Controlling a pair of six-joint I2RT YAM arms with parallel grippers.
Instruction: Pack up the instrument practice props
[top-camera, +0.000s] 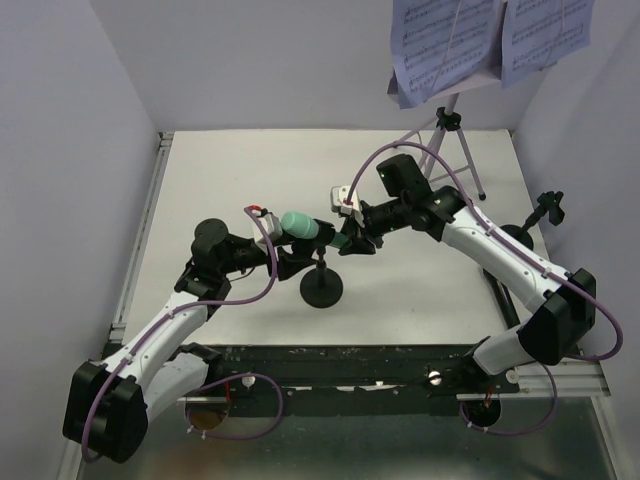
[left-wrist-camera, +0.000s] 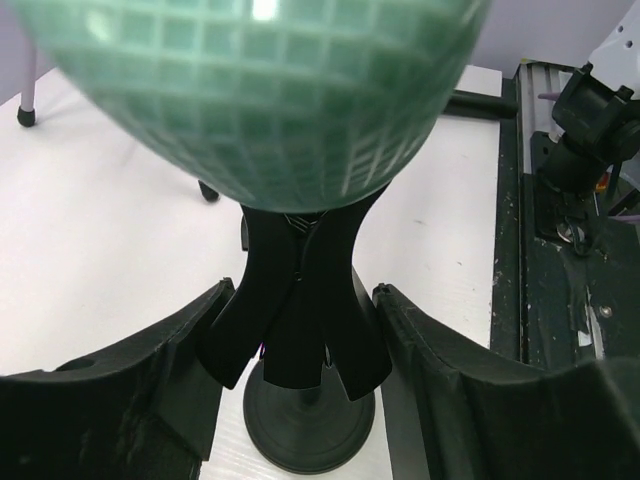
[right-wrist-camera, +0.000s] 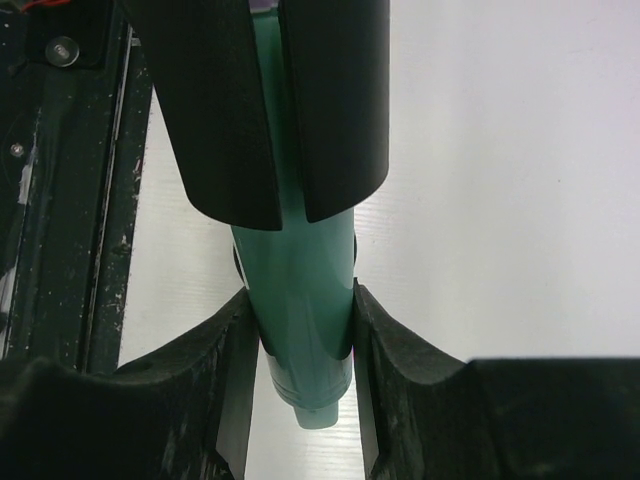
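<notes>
Now, right jaws pinching the mic (right-wrist-camera: 300, 330), left jaws clamping its holder (left-wrist-camera: 300, 310), a skewed pull could topple both.

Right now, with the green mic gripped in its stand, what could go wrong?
The right pincer grips the mint-green microphone only near its tail, so it may slip or pivot when pulled from the mic holder.
The left pincer squeezes that holder's clip, opening it; the stand could lift or tip.
The right arm reaches close past the lilac music rack and might bump it.
</notes>
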